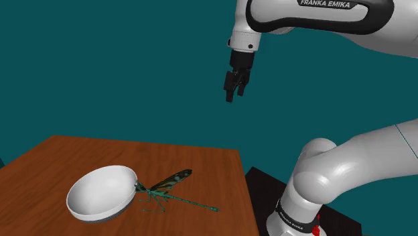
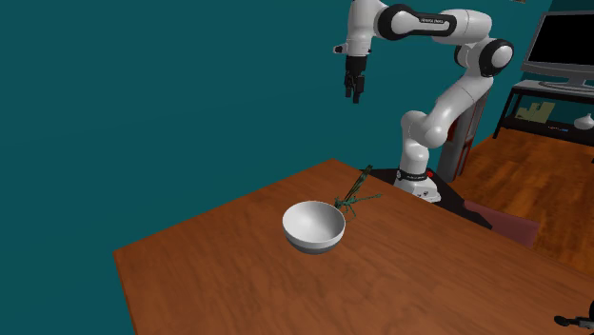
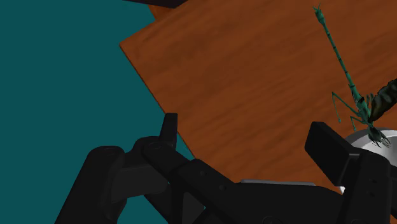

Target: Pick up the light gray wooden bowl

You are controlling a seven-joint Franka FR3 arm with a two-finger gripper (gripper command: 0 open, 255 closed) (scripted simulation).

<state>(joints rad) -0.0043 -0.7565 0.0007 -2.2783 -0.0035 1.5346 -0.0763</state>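
A pale grey-white bowl (image 1: pixel 100 194) (image 2: pixel 312 224) sits upright on the brown wooden table (image 1: pixel 204 164) (image 2: pixel 400 281). A green dragonfly figure (image 1: pixel 166 189) (image 2: pixel 354 197) lies against the bowl's rim, on the side nearer the arm. My black gripper (image 1: pixel 236 92) (image 2: pixel 354 92) hangs high in the air, well above the table's edge and far from the bowl. In the wrist view the gripper (image 3: pixel 248 139) is open with nothing between its fingers; a sliver of the bowl (image 3: pixel 361 136) shows past one fingertip (image 3: pixel 326 145), with the dragonfly (image 3: pixel 347 83) beyond it.
Behind the table a teal wall fills the background. The arm's black stand (image 1: pixel 262 184) is beside the table edge. In the second exterior view a dark monitor (image 2: pixel 569 38) on a shelf unit and a wooden floor (image 2: pixel 547 171) lie behind the arm.
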